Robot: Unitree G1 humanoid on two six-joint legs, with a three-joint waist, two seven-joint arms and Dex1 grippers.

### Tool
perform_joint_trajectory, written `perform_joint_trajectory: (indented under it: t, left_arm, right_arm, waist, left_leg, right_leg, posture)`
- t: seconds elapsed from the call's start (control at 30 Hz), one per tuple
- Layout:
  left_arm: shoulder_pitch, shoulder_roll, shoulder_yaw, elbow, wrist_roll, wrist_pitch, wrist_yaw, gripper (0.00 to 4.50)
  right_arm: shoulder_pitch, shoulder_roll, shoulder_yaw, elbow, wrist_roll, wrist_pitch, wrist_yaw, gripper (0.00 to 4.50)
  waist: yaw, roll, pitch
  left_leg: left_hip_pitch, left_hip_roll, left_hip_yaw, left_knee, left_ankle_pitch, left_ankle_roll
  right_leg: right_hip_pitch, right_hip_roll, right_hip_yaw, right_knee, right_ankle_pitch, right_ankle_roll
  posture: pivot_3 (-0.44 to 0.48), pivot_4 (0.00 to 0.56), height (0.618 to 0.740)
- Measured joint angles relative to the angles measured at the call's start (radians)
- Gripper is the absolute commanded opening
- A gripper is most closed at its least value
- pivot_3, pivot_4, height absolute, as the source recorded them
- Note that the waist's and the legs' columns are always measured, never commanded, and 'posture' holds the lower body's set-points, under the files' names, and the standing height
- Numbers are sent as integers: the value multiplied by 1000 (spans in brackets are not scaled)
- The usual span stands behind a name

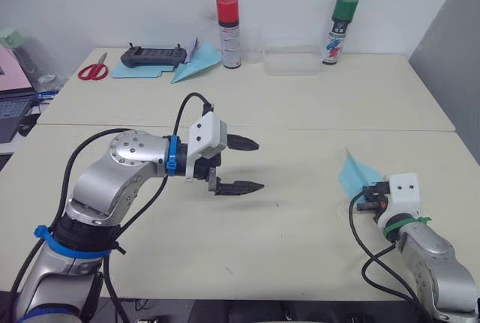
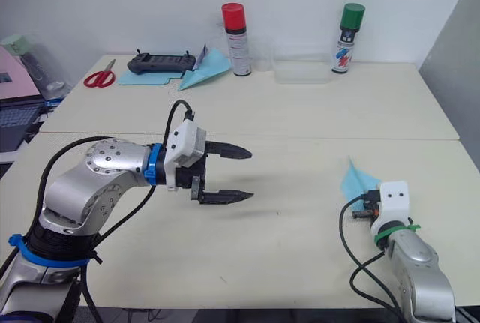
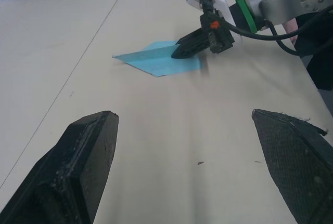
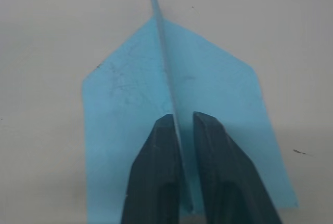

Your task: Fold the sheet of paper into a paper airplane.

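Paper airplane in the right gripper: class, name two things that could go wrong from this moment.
1. The right gripper pinches only the thin centre ridge of the paper airplane; a firm squeeze or twist may crush or tear it.
2. The left gripper hangs open, apart from the plane, so nothing steadies the wings if the plane slips.

Far across my table (image 1: 247,106): red scissors (image 1: 93,70), black controller (image 1: 153,55), another blue paper dart (image 1: 196,64), red-capped spray can (image 1: 228,31), green-capped spray can (image 1: 340,28), clear box (image 1: 291,61).
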Motion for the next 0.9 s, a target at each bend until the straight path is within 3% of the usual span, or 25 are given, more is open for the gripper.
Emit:
perform_joint_trajectory:
  t: [0.1,0.3,0.43,0.5,0.53,0.63,0.77,0.9]
  left_arm:
    - [0,-12,0,-1,3,-3,0,4500]
    - [34,3,17,-2,17,1,20,4500]
    - [87,37,55,-1,23,17,35,4500]
    - [162,96,108,10,29,18,35,4500]
    - [223,141,171,41,31,22,43,4500]
    - [305,223,339,139,50,38,77,4500]
    - [384,277,464,136,50,31,84,4500]
    - [455,321,521,163,70,11,57,4500]
  right_arm:
    - [-1,-34,9,0,11,-5,26,2345]
    - [-43,-209,22,0,52,-66,177,4448]
    - [-76,-335,11,19,114,-155,343,4486]
    - [-93,-479,-1,91,214,-169,559,4486]
    - [-124,-611,-10,183,255,-198,711,4486]
    - [-168,-839,-129,382,246,-322,914,4486]
    - [-258,-916,-157,541,264,-354,997,4486]
    - [-259,-934,-158,628,258,-375,1039,4486]
  waist:
    - [0,0,0]
    - [-5,1,0]
    - [-5,0,1]
    - [-9,3,2]
    - [-15,6,5]
    - [-8,5,8]
    - [-1,3,7]
    - [1,3,7]
  left_leg:
    - [0,0,0,0,0,0]
    - [0,0,1,0,0,0]
    - [0,0,0,0,0,0]
    - [1,0,3,0,0,0]
    - [1,0,6,0,0,0]
    - [1,1,3,0,0,1]
    - [1,1,2,0,0,1]
    - [0,0,3,0,0,1]
  right_leg:
    - [0,0,0,0,0,0]
    - [0,0,1,0,0,0]
    - [0,0,0,0,0,0]
    - [0,0,2,-1,0,0]
    - [0,-2,3,0,0,0]
    - [0,0,1,-1,0,0]
    - [0,-1,0,-1,0,0]
    - [0,-2,1,-1,0,0]
  posture:
    - [0,150,740]
    - [0,150,740]
    - [0,150,740]
    - [0,150,740]
    - [0,150,740]
    - [0,150,740]
    - [0,150,740]
    - [0,150,740]
